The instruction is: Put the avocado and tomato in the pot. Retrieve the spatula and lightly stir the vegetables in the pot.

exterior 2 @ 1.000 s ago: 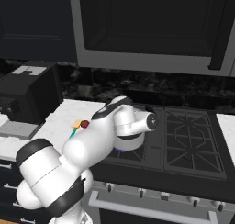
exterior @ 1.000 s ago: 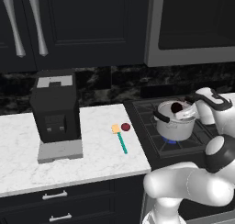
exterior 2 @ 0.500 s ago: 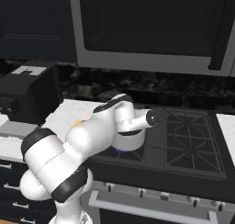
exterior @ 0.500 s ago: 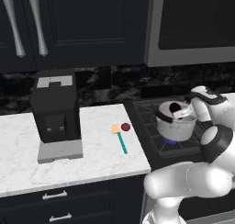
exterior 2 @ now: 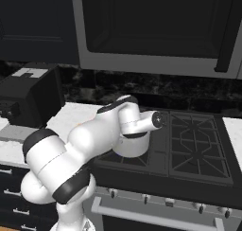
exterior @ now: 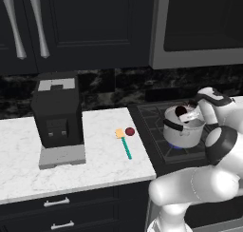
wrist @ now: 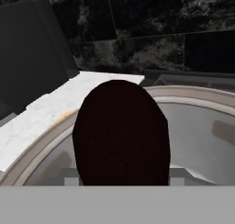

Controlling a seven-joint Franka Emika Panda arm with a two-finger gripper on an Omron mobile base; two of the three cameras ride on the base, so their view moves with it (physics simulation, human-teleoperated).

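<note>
My gripper [exterior: 182, 113] hangs just over the steel pot [exterior: 182, 132] on the stove's front left burner, shut on a dark egg-shaped avocado [exterior: 180, 111]. In the hand view the avocado [wrist: 120, 136] sits in the middle, with the pot's pale rim [wrist: 195, 92] curving behind and below it. The small dark red tomato [exterior: 130, 131] lies on the white counter left of the stove. It touches or nearly touches the yellow head of the teal-handled spatula [exterior: 125, 145], whose handle points toward the counter's front edge.
A black coffee machine [exterior: 57, 110] stands on the counter's left part. The stove's other burners [exterior 2: 198, 140] lie right of the pot. A microwave [exterior 2: 156, 26] hangs above the stove, and dark cabinets [exterior: 80, 26] above the counter.
The arm has drawn in a little and the hand has edged slightly left over the pot, with the avocado still gripped. Tomato and spatula have not moved.
</note>
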